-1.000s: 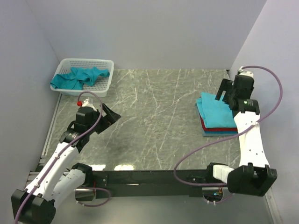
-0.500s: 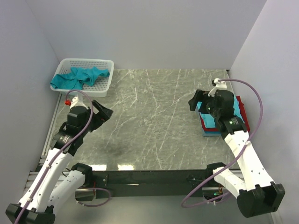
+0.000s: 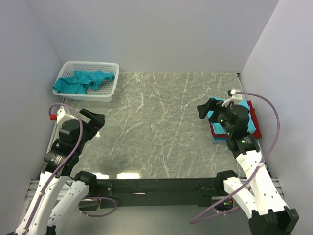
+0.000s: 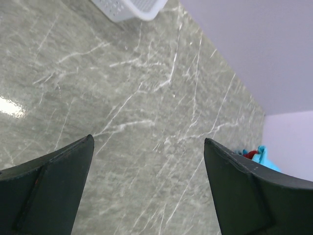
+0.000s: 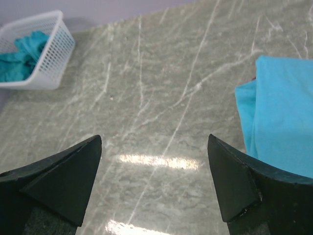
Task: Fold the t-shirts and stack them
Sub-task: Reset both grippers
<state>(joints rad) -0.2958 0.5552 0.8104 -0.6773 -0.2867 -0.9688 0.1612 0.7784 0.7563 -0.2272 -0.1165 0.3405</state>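
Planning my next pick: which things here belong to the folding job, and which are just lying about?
Job:
crumpled teal t-shirts, far left
folded t-shirt stack, teal on top

Lying about:
white mesh basket holding the crumpled ones
marble table

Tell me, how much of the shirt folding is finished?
Done: a stack of folded shirts sits at the table's right side, teal on top. In hand: nothing, both sets of jaws stand open and empty. Left: crumpled teal shirts lie in the white basket at the far left corner.
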